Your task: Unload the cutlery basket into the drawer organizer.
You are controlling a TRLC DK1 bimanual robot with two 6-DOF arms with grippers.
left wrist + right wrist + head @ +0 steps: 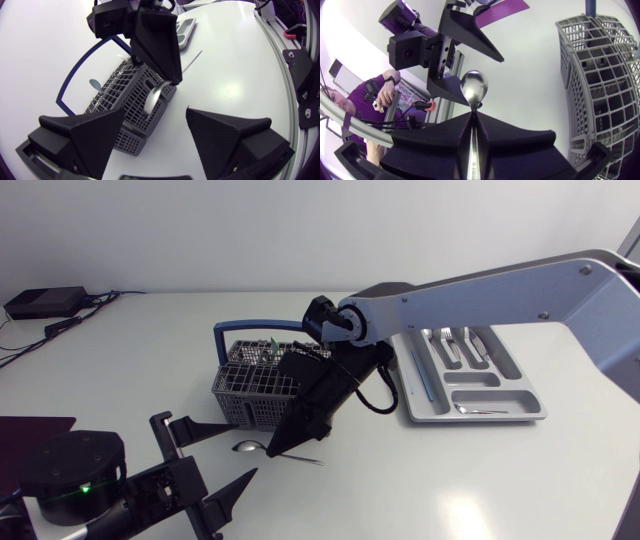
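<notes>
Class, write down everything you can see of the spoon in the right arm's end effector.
The spoon is shiny silver-coloured metal, with an oval mirror-like bowl and a slim handle. The right end effector is shut on the handle, the bowl jutting out past its tip. It is outside the grey cutlery basket, close beside it, held up clear of the white table.

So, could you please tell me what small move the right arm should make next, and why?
Probably hold the right pincer nearly still, so that the open left one can take the spoon by its bowl. The right one is shut on the spoon and sits clear of the table, close in front of the cutlery basket.
</notes>
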